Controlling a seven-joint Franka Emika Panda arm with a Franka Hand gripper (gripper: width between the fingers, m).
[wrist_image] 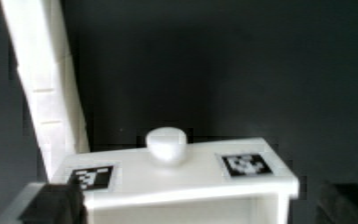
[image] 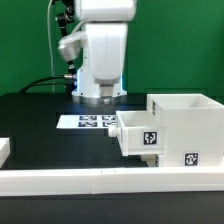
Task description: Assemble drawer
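Partway inside casing (image: 185,125), knobbed tray (image: 138,132), interior unseen

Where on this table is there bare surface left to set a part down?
Bare black table lies between the marker board and the border rail, on the exterior view's left. The exterior view's right is crowded: casing with a knobbed tray against the rail.

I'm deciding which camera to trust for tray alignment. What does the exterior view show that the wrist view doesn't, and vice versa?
Only the exterior view shows the casing, the marker board and the arm itself. Only the wrist view shows the tray's knob between its two tags. Both show the tray and the white border rail. The gripper's open state is clear only in the wrist view.
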